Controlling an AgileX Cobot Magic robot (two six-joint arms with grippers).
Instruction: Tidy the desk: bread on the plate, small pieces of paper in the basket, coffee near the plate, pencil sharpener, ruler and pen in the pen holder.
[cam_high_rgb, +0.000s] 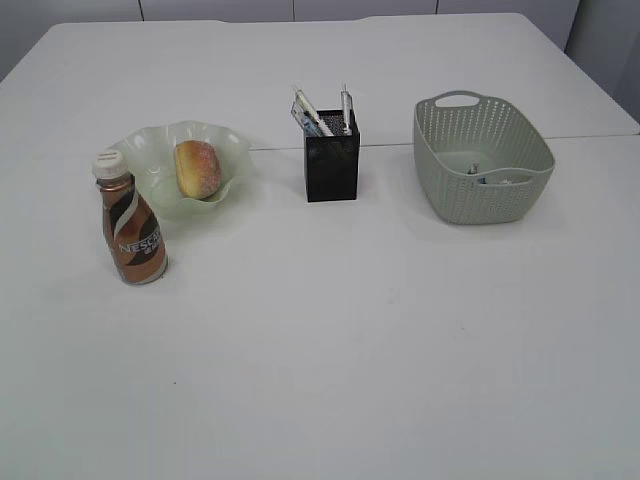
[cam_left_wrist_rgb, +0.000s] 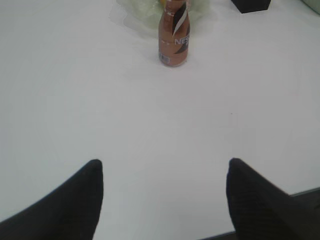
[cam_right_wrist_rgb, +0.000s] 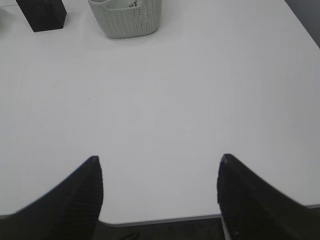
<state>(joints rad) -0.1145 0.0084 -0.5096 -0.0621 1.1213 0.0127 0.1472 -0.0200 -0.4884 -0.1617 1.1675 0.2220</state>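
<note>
Only from the exterior: bread (cam_high_rgb: 198, 168) resting on plate (cam_high_rgb: 232, 152).

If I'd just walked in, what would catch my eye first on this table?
Probably the brown Nescafe bottle with a white cap, standing at the left, just in front of a wavy pale green glass dish holding a golden-brown bun. Next, the black square pen cup at centre and the grey-green woven-look basket to the right.
</note>
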